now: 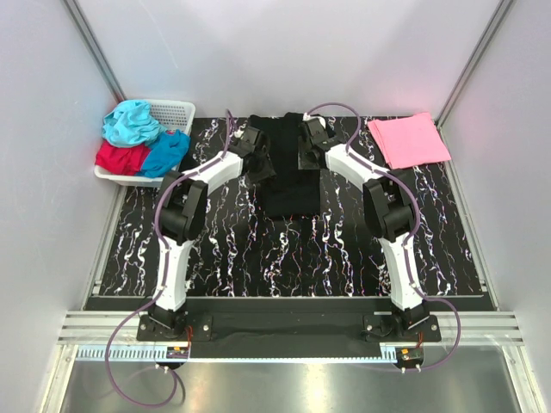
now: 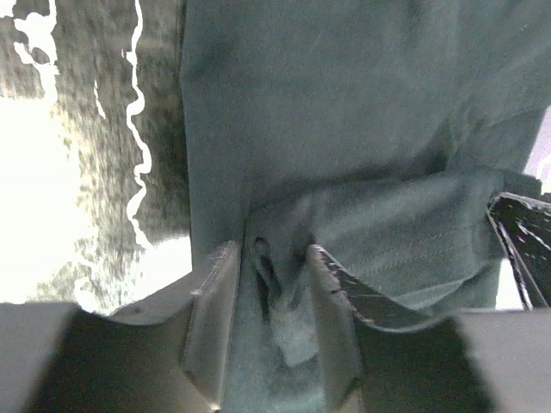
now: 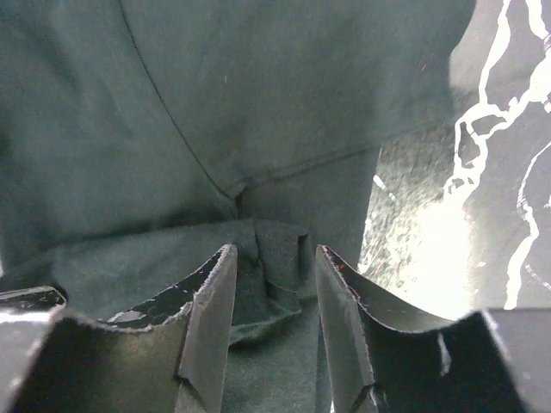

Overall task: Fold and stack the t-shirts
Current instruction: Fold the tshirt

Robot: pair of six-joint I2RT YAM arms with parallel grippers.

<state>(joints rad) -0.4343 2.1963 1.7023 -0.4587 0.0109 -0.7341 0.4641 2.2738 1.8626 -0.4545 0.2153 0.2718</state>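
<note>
The left jaws and right jaws each pinched a fold of the black shirt [image 1: 291, 194] lying on the surface [image 1: 258, 258]. The pink shirt [image 1: 410, 138] lay folded, well apart.

Dim, soft close-ups; blown-out table [image 2: 43, 215] glare.

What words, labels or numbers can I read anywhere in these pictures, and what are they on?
No text can be read in any view.
The large black cloth t-shirt, the folded pink cloth t-shirt and the white plastic lattice basket show no print.
The small parts below the arm bases are too small to show any marking.
</note>
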